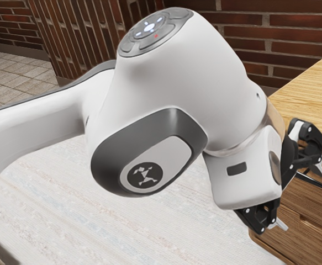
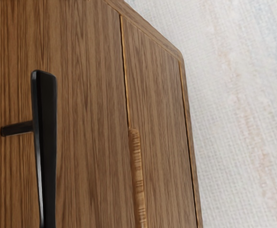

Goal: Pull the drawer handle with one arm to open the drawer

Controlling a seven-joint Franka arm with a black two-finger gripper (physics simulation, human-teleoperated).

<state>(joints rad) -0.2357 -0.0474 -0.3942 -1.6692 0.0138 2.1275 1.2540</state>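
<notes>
Exterior view: bright, even, diffuse light from above. The arm's white shell (image 1: pixel 194 83) is pale on top and grades to soft grey underneath, with no hard shadow on the worktop (image 1: pixel 50 221) below, and the cabinet top (image 1: pixel 310 94) above the tool (image 1: pixel 300 194) is much lighter than the shaded drawer front (image 1: pixel 310 221) behind it. Wrist view: flat light on the wood, a faint sheen down the black handle (image 2: pixel 44 142) with barely a shadow beside it, and the worktop past the cabinet edge looks near washed out.
</notes>
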